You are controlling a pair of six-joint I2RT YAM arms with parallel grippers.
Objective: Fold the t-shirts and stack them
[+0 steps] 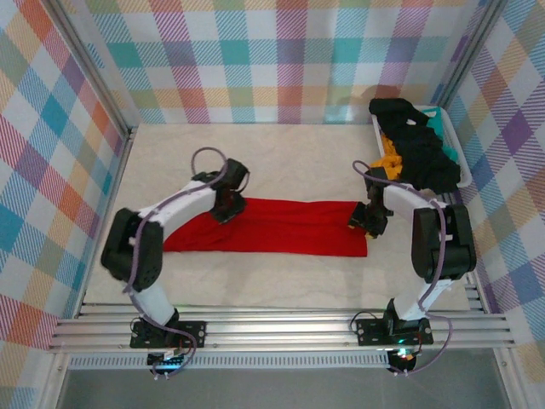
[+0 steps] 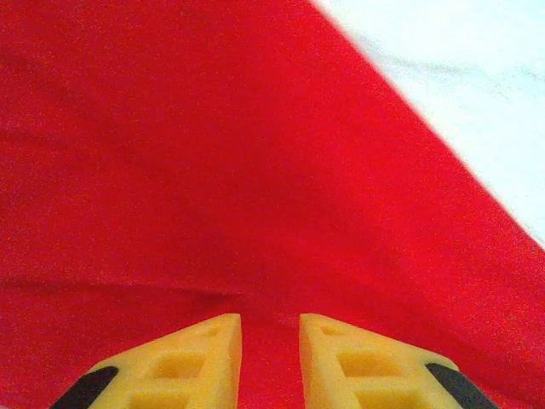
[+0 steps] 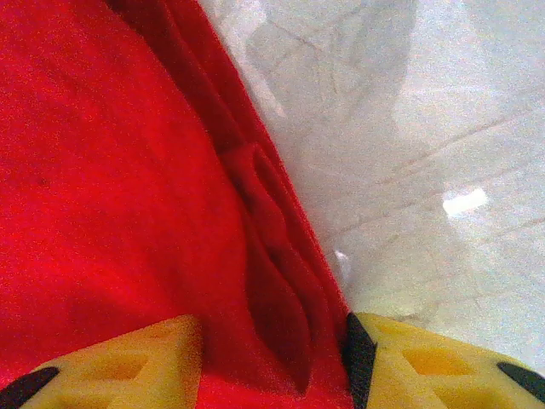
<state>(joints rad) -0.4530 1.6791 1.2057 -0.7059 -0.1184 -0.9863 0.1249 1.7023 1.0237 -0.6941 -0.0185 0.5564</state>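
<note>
Red cloth t-shirt (image 1: 281,228), a long flat strip lying mid-bench (image 1: 281,158). Left pincer (image 2: 270,319): jaws nearly together over its far edge (grip cannot be told). Right pincer (image 3: 272,328): jaws apart astride the layered right end. Advice: catch every layer, then lift both ends level.

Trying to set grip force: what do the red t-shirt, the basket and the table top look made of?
Red t-shirt: soft matte cloth, probably cotton; it wrinkles and folds limply.
Basket: rigid white plastic, judging by its smooth rim.
Table top: pale, glossy surface with reflections in the right wrist view; material unclear.
</note>
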